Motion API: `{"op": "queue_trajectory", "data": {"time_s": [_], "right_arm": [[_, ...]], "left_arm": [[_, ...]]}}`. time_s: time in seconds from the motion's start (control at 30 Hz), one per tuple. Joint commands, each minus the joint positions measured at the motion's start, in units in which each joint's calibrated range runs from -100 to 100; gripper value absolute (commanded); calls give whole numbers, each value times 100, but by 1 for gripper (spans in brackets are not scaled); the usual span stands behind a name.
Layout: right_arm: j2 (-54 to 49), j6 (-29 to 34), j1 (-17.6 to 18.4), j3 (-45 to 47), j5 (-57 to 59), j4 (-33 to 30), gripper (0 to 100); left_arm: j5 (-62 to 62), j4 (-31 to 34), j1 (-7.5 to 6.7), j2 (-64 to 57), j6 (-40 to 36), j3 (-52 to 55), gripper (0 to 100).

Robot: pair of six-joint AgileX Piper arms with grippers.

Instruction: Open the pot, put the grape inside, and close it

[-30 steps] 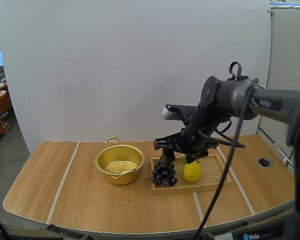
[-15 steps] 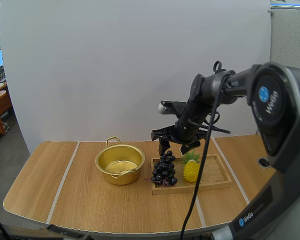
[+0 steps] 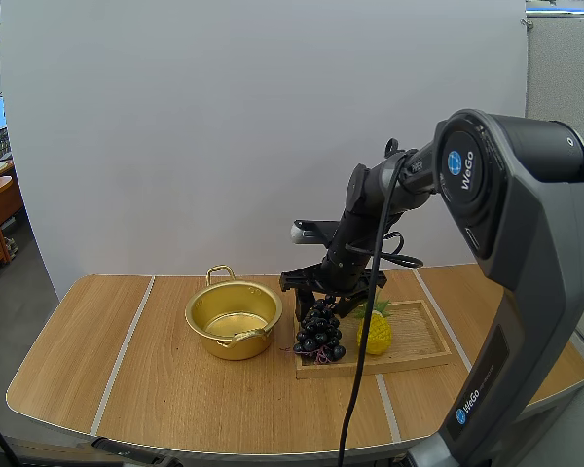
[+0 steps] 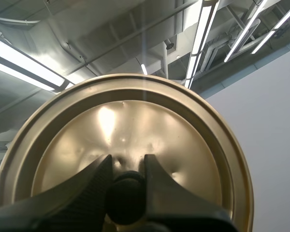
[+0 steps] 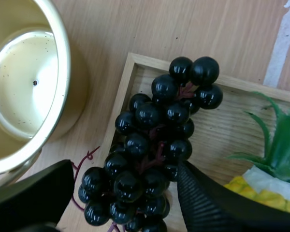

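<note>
**A:** How far along are we?

**B:** We are holding the lid (image 4: 135, 116) off the pot in our left end effector (image 4: 126, 162), with the tips pinching its black knob (image 4: 126, 193). We are counting the opening as done.

**A:** And the fruit?

**B:** We are straddling the bunch of grapes (image 5: 154, 145) with our right end effector (image 5: 125, 169). Its fingers are spread wide on either side and are not gripping anything. The bunch is lying on the wooden tray (image 5: 217, 125), at the end nearest the pot, with a toy pineapple (image 5: 263, 193) beside it.

**A:** And beyond that?

**B:** The golden pot (image 5: 65, 72) is sitting open and empty on the counter (image 5: 150, 29), just beside the tray.

**A:** So what are we leaving undone?

**B:** We are judging that most of the task is left: closing on the bunch, carrying it into the pot and putting the lid back.
</note>
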Motion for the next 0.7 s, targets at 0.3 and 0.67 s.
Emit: {"op": "queue_trajectory", "data": {"time_s": [0.3,0.67], "right_arm": [[-19,-55,-4,-39,-202,-93,100],[539,-55,-4,-39,-552,-93,100]], "left_arm": [[-192,67,-9,-40,-64,-20,0],[-192,67,-9,-40,-64,-20,0]]}}
